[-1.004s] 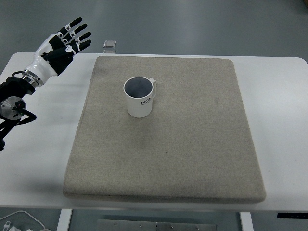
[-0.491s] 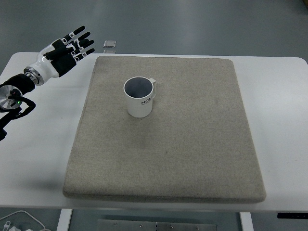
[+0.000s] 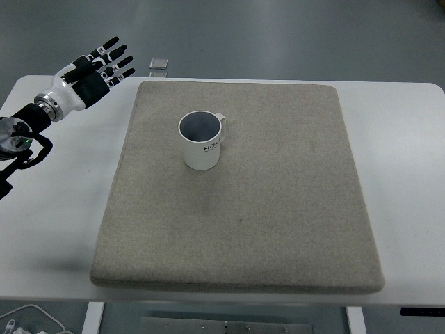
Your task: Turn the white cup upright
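A white cup (image 3: 202,142) stands upright on the grey felt mat (image 3: 278,209), its mouth facing up, handle toward the back right and dark lettering on its side. My left hand (image 3: 97,67) hovers over the table's back left corner, well left of the cup, fingers spread and holding nothing. Its black and white arm comes in from the left edge. The right arm is out of view.
The mat covers most of the white table (image 3: 403,153). A small square metal piece (image 3: 158,65) lies on the floor beyond the table's back edge. White cables (image 3: 28,321) show at the bottom left, under the table.
My left hand has lowered slightly and turned, its forearm swinging toward the back edge. The cup has not moved.
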